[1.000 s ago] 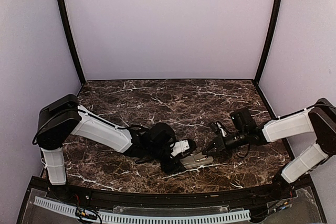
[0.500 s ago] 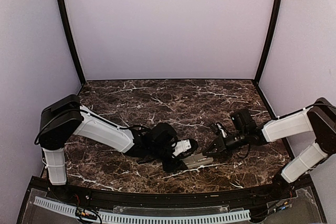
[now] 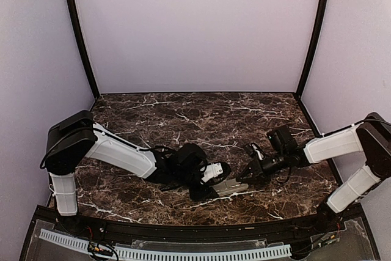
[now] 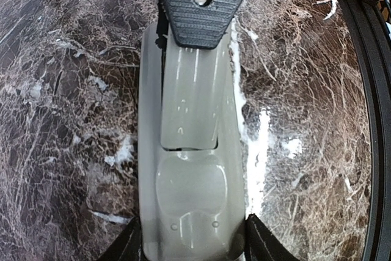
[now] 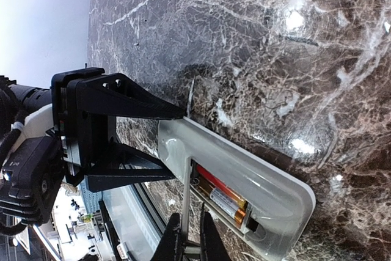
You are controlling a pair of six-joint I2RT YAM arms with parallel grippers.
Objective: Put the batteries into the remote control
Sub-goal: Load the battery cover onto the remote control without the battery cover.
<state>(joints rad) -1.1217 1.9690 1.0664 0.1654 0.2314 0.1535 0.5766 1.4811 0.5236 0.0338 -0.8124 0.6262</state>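
Note:
The light grey remote control (image 3: 232,187) lies back-side up near the table's front edge. My left gripper (image 3: 211,183) is shut on its left end; in the left wrist view the black fingertips (image 4: 130,246) clamp both sides of the remote (image 4: 189,194). In the right wrist view, two batteries (image 5: 223,195) lie side by side in the open compartment of the remote (image 5: 256,169), one reddish, one silver with a copper end. My right gripper (image 5: 188,238) is shut on the thin grey battery cover (image 5: 187,197), which stands edge-up at the compartment. In the top view the right gripper (image 3: 244,179) is at the remote's right end.
The dark marble table (image 3: 201,120) ends at a black front rail (image 3: 183,227) just below the remote. Lilac walls enclose the back and sides. Cables hang by the right wrist (image 3: 253,151).
The left arm shifted slightly right, and the remote and the right gripper hardly moved. The left gripper has closed further onto the remote; the right grip has stayed the same.

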